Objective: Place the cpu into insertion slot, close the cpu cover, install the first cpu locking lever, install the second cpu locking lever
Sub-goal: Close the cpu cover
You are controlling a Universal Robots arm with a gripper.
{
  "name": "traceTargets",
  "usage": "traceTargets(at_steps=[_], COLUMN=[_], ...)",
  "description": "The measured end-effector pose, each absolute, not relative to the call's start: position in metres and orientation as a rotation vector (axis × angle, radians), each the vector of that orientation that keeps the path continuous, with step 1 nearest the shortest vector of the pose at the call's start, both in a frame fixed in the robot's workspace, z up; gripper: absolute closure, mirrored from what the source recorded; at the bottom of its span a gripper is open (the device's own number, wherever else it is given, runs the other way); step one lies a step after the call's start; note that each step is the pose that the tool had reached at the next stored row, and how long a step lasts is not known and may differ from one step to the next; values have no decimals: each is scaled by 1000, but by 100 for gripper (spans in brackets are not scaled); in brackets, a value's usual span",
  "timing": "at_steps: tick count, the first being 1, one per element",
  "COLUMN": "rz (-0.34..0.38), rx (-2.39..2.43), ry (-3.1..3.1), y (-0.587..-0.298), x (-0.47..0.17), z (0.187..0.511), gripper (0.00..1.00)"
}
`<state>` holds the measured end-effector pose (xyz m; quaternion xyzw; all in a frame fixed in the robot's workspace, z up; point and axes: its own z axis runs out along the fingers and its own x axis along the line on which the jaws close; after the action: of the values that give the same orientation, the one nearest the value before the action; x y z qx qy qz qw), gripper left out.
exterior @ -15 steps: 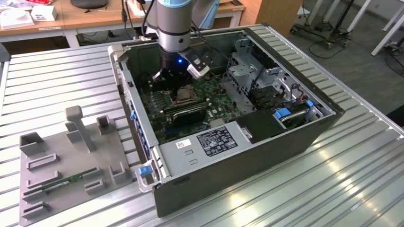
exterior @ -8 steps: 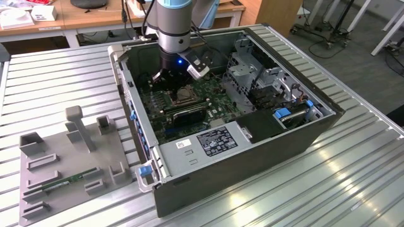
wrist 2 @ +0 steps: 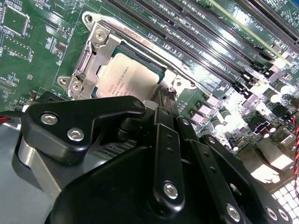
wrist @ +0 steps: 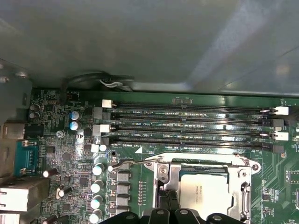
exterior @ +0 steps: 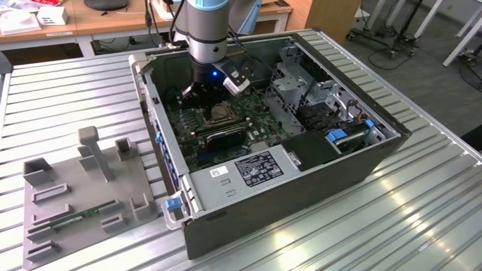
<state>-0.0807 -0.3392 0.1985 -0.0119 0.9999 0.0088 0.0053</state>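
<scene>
An open computer case [exterior: 301, 189] lies on its side on a slatted metal table [exterior: 75, 84], and the arm [exterior: 205, 34] reaches down into it from above. On the green circuit board [wrist: 275, 172] inside the case, the chip [wrist: 205, 196] sits flat in the socket [exterior: 218, 114] with its silver top facing up. The cover [wrist 2: 88, 58] lies down over it, with its metal frame resting along the chip's edges and the chip showing through the square window. A thin wire lever [wrist: 135, 162] lies level along the socket edge that faces the long black memory slots [wrist: 187, 126]. The gripper [wrist: 168, 198] stands over the cover's frame, on one of the sides running away from those slots, with its tips just beside the chip. Its fingers look pressed together, though its own black links hide part of the tips. Near the table's edge on the exterior view's left, well apart from the arm, a grey holder [exterior: 75, 237] carries a green memory stick [exterior: 79, 215].
</scene>
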Motion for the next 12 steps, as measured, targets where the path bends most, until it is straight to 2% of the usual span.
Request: traceTargets(at_steps=[12], rz=[28], rx=[-37], ry=[3131], y=[-339], x=[-81], z=[202], gripper=[89])
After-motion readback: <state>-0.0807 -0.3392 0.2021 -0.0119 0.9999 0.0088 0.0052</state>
